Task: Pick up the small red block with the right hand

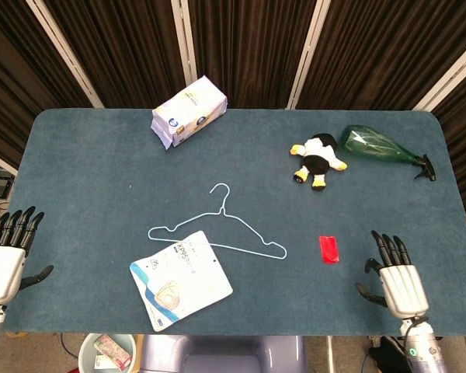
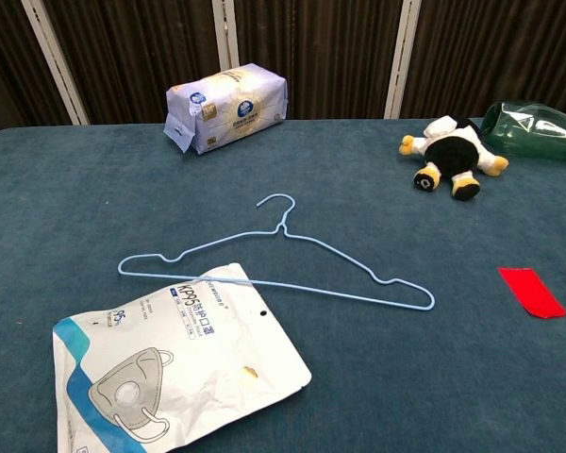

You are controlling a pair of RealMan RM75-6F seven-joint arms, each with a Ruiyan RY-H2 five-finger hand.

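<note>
The small red block [image 1: 329, 249] lies flat on the blue table, right of the hanger; the chest view shows the same block [image 2: 532, 292] near the right edge. My right hand [image 1: 398, 278] hovers over the table's front right part, a short way right of and nearer than the block, fingers spread and holding nothing. My left hand [image 1: 5, 259] stays at the table's front left corner, fingers apart and empty. Neither hand appears in the chest view.
A light blue wire hanger [image 1: 214, 231] and a mask packet [image 1: 180, 279] lie in the front middle. A tissue pack [image 1: 189, 111] sits at the back. A plush penguin [image 1: 318, 160] and a green bottle [image 1: 379, 144] lie at the back right.
</note>
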